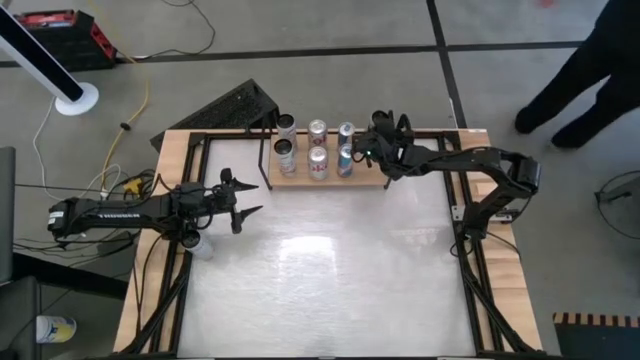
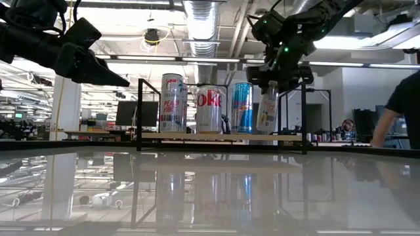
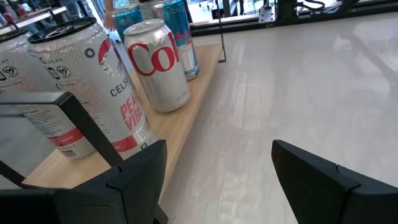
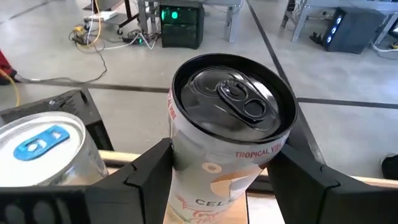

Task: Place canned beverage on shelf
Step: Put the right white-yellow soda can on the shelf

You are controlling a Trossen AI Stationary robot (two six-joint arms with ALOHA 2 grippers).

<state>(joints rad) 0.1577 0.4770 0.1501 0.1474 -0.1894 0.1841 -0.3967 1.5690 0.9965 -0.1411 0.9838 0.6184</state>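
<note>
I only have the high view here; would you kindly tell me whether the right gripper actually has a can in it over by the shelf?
Observer: Yes. The right wrist view shows the right gripper with one finger on each side of a black-lidded Celsius can.
Operator: Thank you. Is that can down on the shelf yet?
Observer: In the low view it is at the end of the shelf, leaning slightly, next to a blue can. I cannot tell whether its base touches the board.
Operator: Is the left gripper carrying anything?
Observer: No. The left wrist view shows the left gripper open, with only bare table between its fingers.
</note>
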